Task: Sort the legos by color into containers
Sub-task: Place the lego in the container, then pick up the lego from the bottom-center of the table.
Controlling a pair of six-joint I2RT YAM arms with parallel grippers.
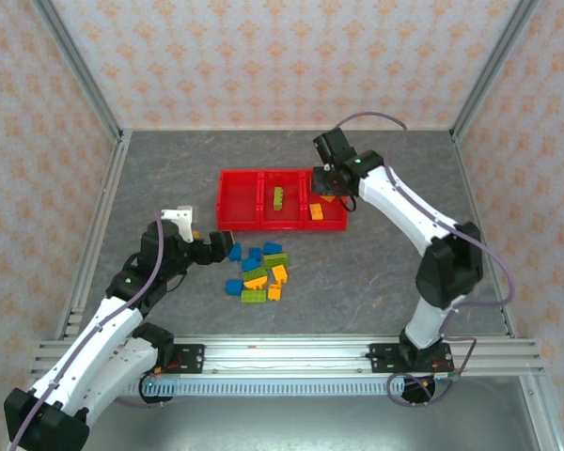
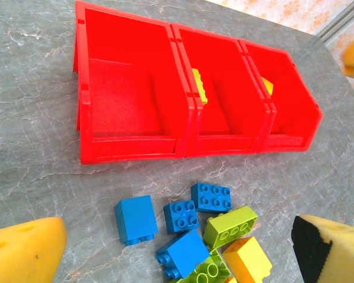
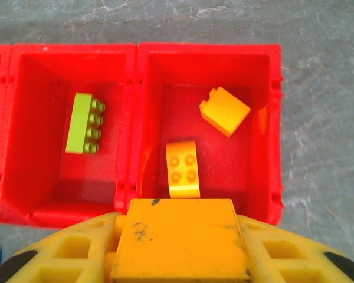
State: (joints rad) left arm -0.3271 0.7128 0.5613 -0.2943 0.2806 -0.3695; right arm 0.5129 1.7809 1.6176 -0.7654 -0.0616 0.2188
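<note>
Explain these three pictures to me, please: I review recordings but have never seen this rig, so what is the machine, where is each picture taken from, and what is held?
Two white robot arms are bolted at the near edge of a grey table. The overhead view looks down from behind them; the other two come from cameras on each wrist.

Three joined red bins sit mid-table. The middle one holds a lime green brick; the one on the right holds two orange-yellow bricks. The third looks empty. A loose pile of blue, green and orange-yellow bricks lies nearer the arms.

The left gripper stands open beside that pile, holding nothing. The right gripper hangs over the bin with the orange-yellow bricks, clasping an orange-yellow brick between its fingers.
</note>
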